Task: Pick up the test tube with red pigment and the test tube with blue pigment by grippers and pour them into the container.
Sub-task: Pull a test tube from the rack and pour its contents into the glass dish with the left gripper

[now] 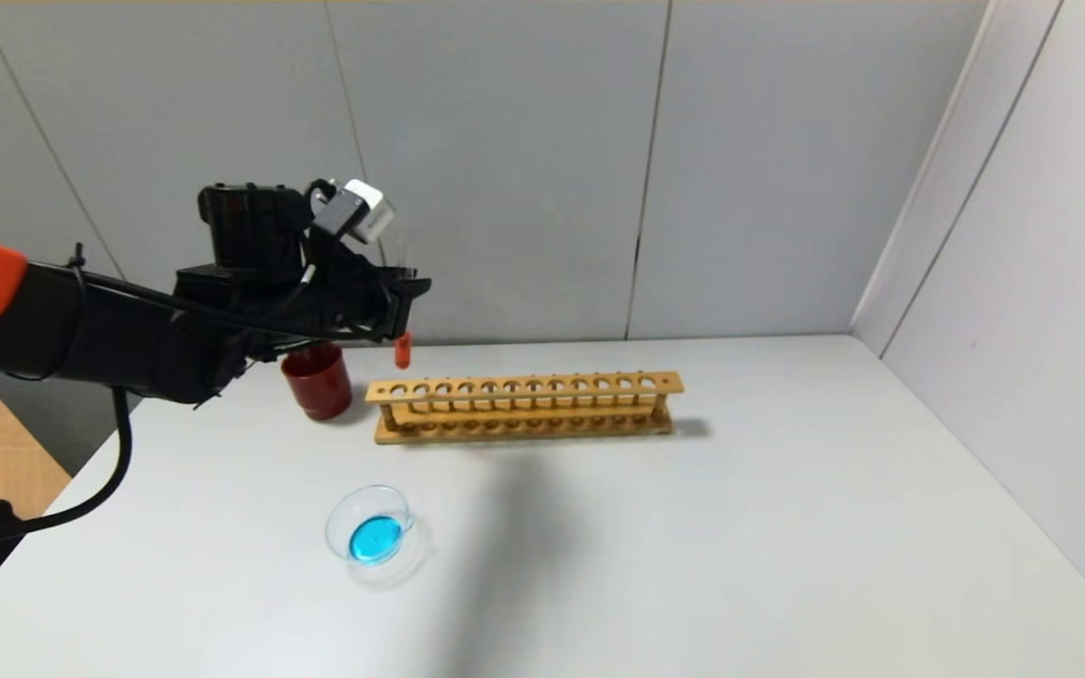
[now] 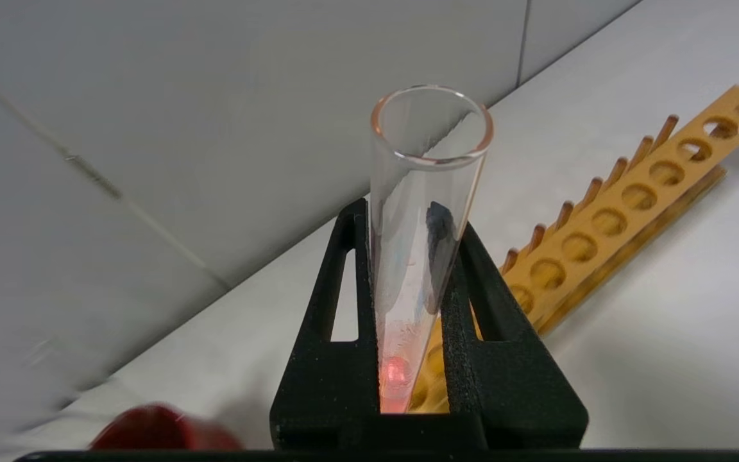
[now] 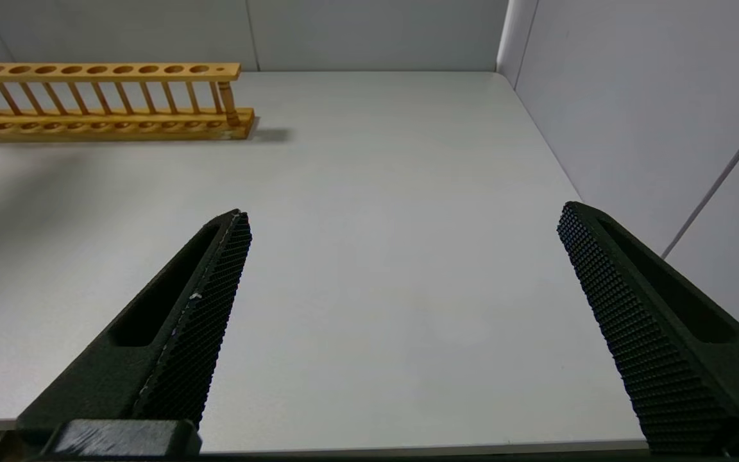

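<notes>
left gripper (image 1: pixel 403 303), seen from the head, hangs in the air above the table's (image 1: pixel 693 527) far left part, its two black fingers clamped on the test tube with red pigment (image 1: pixel 402 350). that tube stands about upright, its orange-red end poking out below the fingers, just above the left end of the wooden rack (image 1: pixel 524 407). every hole of the rack that shows is unfilled. a dark red cup (image 1: pixel 317 380) stands on the table just left of the rack, partly behind the arm. nearer the robot, well apart from the rack, sits the container (image 1: pixel 368 525), a low clear beaker with a pool of blue liquid at its bottom.

from the left wrist, the left gripper (image 2: pixel 408 301) shows both fingers (image 2: pixel 337 333) pressed against the sides of the test tube with red pigment (image 2: pixel 424 212). the open mouth of the tube points toward the camera, and a small red glow sits down at its rounded end. beyond it lies the wooden rack (image 2: pixel 626 218), and the rim of the dark red cup (image 2: pixel 158 436) shows at the edge.

from the right wrist, the right gripper (image 3: pixel 401 218) is spread wide with nothing between its fingers (image 3: pixel 209 301), held well above bare table (image 3: pixel 376 256) near the robot's right side. the right end of the wooden rack (image 3: pixel 106 96) lies well off, toward the far wall.
</notes>
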{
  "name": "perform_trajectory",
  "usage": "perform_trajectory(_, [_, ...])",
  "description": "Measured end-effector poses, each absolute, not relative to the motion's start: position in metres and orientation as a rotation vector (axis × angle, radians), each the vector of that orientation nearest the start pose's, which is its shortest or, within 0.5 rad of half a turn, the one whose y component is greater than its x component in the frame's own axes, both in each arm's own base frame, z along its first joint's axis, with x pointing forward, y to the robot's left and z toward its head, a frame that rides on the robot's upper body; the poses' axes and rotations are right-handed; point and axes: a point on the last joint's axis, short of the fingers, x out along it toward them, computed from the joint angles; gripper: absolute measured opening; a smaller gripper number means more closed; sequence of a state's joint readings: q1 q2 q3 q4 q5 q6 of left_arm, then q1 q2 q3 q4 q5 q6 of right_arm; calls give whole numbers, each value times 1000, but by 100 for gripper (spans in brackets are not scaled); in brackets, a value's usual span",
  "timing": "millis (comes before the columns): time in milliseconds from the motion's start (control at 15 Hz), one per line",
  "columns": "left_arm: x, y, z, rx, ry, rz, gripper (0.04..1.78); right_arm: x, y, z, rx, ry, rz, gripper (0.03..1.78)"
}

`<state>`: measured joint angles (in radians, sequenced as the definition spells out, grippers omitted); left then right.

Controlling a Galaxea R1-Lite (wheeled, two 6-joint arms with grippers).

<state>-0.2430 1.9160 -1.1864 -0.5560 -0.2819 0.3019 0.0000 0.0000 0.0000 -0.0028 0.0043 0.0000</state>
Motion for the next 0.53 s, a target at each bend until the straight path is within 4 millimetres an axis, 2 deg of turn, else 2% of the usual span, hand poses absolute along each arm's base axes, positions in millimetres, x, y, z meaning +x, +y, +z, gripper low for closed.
perform_trajectory(267, [336,-75,220,405,82,-516,32,-23,0,76,0,-3,4,175])
perform_trajectory(533, [307,-59,226,486,71,-496,32,-23,0,76,0,-3,4,175])
